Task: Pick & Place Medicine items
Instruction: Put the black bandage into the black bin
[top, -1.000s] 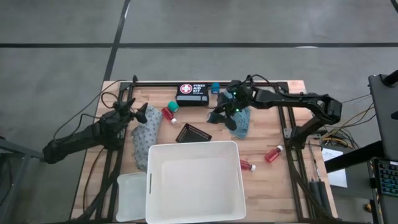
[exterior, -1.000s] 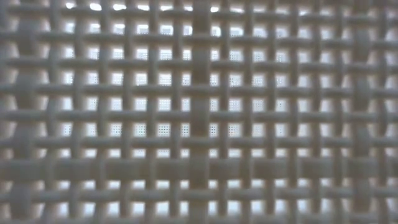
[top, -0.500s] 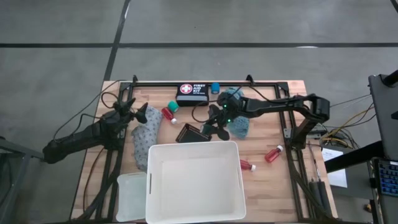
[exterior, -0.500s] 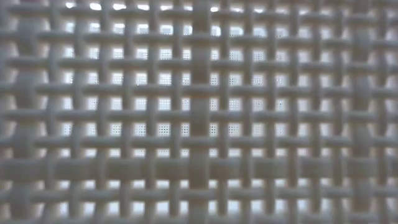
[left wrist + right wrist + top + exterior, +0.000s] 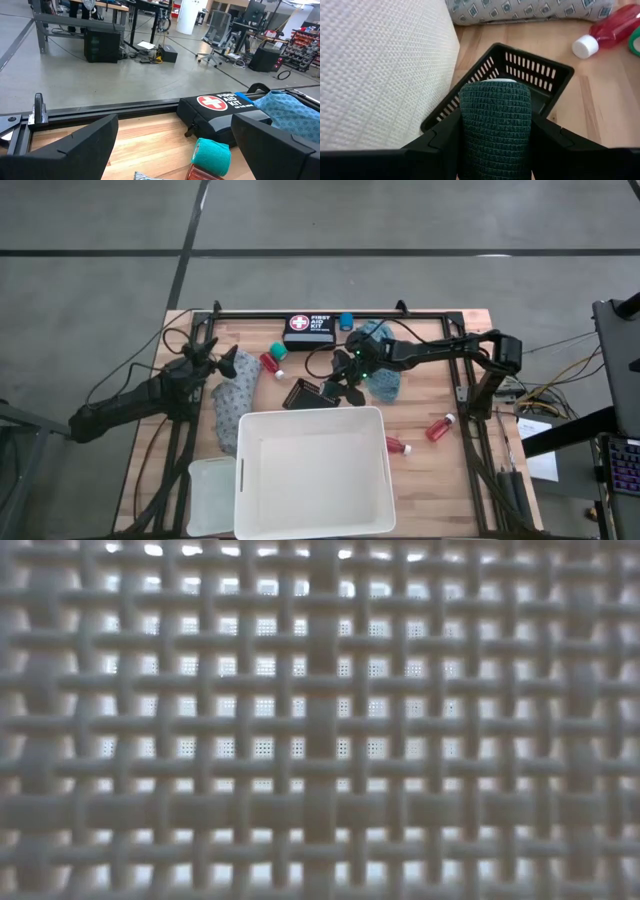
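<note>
A dark green roll of wrap bandage [image 5: 494, 127] sits clamped in the right pincer [image 5: 495, 131], above the near edge of the small black mesh tray [image 5: 530, 80]. Carrying step; next, I judge, lower and release into it. The left pincer [image 5: 175, 145] waits wide.

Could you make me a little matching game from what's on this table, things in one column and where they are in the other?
Things:
1. dark green roll
2. black mesh tray
3. first aid kit
4. big white tub

Places:
A. at the table's far edge, beside a small blue roll
B. held between the right gripper's fingers
C. at the table's near edge, with nothing inside
D. in the middle, just beyond the white tub's far wall

Pairs: 1-B, 2-D, 3-A, 4-C
</note>
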